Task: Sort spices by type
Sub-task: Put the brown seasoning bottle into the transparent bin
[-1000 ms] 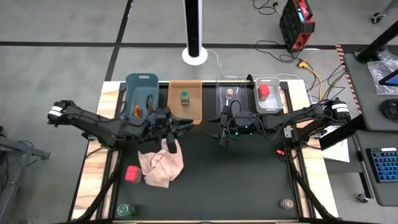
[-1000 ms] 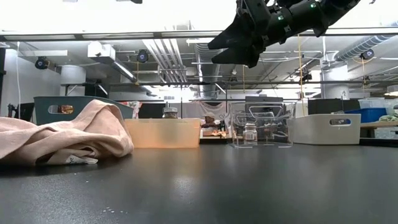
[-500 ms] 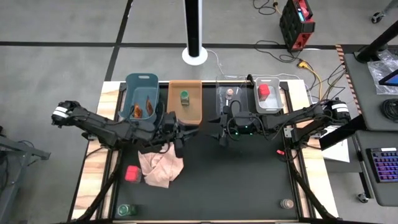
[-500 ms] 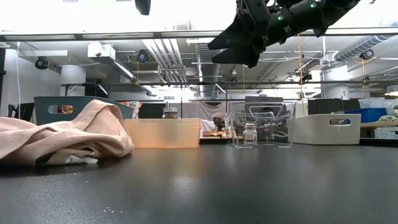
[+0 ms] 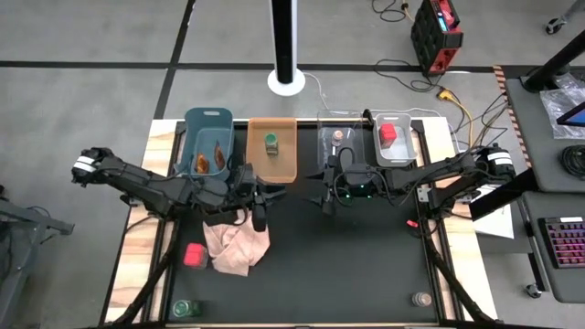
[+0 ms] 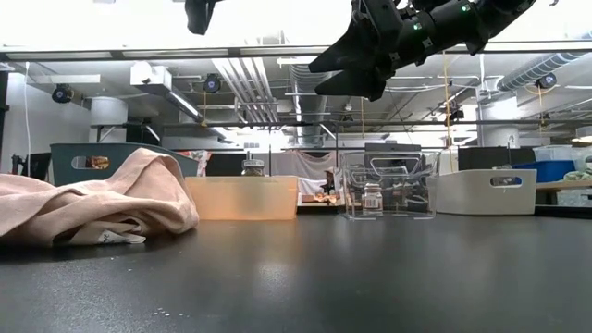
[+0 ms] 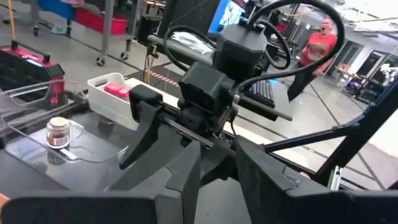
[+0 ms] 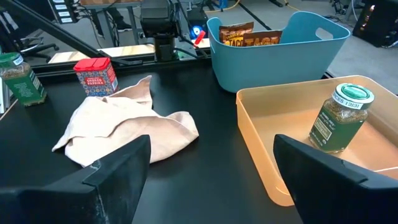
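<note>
My left gripper (image 5: 260, 219) hangs over the far edge of the pink cloth (image 5: 236, 242), its fingers (image 7: 186, 174) a narrow gap apart with nothing between them. My right gripper (image 5: 322, 189) hovers wide open and empty at mid-table, in front of the clear bin (image 5: 340, 137). Loose spices stand on the table: a red box (image 8: 96, 76), a green-capped jar (image 8: 22, 78) and a tan-lidded jar (image 5: 421, 299). Orange packets (image 8: 249, 34) lie in the blue bin (image 5: 208, 128). Another green-capped jar (image 8: 341, 118) stands in the orange bin (image 5: 274, 169). A tiny jar (image 7: 57, 132) stands in the clear bin.
A white bin (image 5: 395, 151) at the far right holds a red container (image 5: 388, 134). The four bins line the table's far edge. The cloth lies crumpled left of centre, and bare black table stretches to its right and toward the near edge. A person (image 7: 318, 43) stands in the room beyond.
My left gripper has come down and drawn away from the blue bin toward the table's near edge, so it now shows at the top of the low view. The packets in the blue bin, earlier partly covered by the arm, now show.
</note>
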Motion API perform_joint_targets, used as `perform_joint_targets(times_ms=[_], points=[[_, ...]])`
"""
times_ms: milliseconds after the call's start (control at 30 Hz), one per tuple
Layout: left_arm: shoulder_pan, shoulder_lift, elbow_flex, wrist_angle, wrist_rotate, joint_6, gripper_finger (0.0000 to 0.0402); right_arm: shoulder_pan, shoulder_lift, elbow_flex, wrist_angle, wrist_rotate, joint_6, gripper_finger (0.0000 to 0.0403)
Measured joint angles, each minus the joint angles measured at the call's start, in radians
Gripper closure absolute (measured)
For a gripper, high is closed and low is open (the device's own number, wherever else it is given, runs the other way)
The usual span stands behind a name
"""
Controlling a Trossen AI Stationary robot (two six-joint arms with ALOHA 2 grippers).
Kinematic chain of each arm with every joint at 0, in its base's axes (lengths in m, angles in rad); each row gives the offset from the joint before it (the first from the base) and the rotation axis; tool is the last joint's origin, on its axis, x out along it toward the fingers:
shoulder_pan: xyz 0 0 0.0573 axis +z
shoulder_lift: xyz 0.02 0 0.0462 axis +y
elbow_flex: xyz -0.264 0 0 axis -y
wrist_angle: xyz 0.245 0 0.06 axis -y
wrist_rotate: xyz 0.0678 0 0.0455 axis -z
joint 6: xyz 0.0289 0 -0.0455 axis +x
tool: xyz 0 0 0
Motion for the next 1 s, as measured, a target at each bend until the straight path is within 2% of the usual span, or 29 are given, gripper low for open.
perform_joint_targets(times_ms=[100, 300, 433, 733, 1000], points=[[0.001, 0.009, 0.002, -0.007, -0.002, 0.037, 0.0312, 0.0, 0.0, 0.0, 0.0, 0.0, 0.0, 0.0069], [-0.005, 0.008, -0.005, -0.013, -0.024, 0.252, 0.0312, 0.0, 0.0, 0.0, 0.0, 0.0, 0.0, 0.0074], [-0.009, 0.015, -0.014, -0.029, -0.024, 0.324, 0.0312, 0.0, 0.0, 0.0, 0.0, 0.0, 0.0, 0.0081], [-0.01, -0.037, -0.016, -0.395, -0.02, 0.167, 0.0312, 0.0, 0.0, 0.0, 0.0, 0.0, 0.0, 0.0098], [-0.009, -0.141, -0.016, -0.734, -0.071, 0.039, 0.0312, 0.0, 0.0, 0.0, 0.0, 0.0, 0.0, 0.0106]])
